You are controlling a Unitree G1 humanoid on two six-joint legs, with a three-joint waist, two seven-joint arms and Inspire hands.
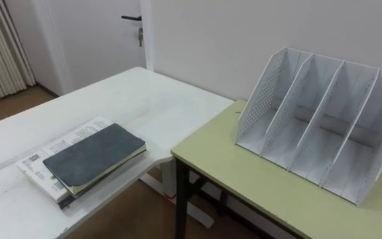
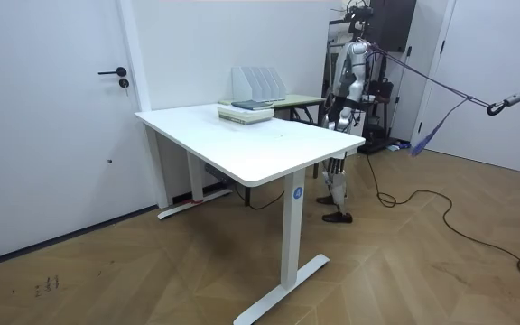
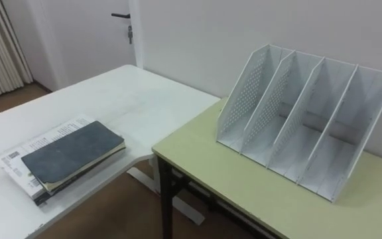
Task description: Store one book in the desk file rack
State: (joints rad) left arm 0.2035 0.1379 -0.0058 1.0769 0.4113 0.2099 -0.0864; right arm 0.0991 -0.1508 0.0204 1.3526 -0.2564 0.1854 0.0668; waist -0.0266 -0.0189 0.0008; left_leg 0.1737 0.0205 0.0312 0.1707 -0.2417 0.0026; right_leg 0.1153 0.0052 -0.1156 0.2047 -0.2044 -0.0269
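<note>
While the robot stands at the far corner of the large white rectangular counter (image 1: 144, 99), beside the smaller pale green counter with black legs (image 1: 244, 179), its head camera looks down on both. The white counter spreads from 12 o'clock round to 8 o'clock in the eye views, and the green counter butts against its edge and fills the ground from 3 to 6 o'clock. Against the wall at 2 o'clock, the white perforated plastic desk file rack (image 1: 323, 126) stands upright on the green counter, its four slanted slots open toward the robot. At 8 o'clock, well apart from the rack, a short stack lies flat near the white counter's edge: a white printed paperback (image 1: 45, 154) underneath, and on it the dark grey soft-covered book (image 1: 95, 157), not yet stored. A grey door with a dark lever handle (image 1: 130, 18) shows at 11 o'clock. In the room view the left hand (image 2: 332, 115) and the right hand (image 2: 363, 106) hang low by the body, and I cannot tell how either is held.
</note>
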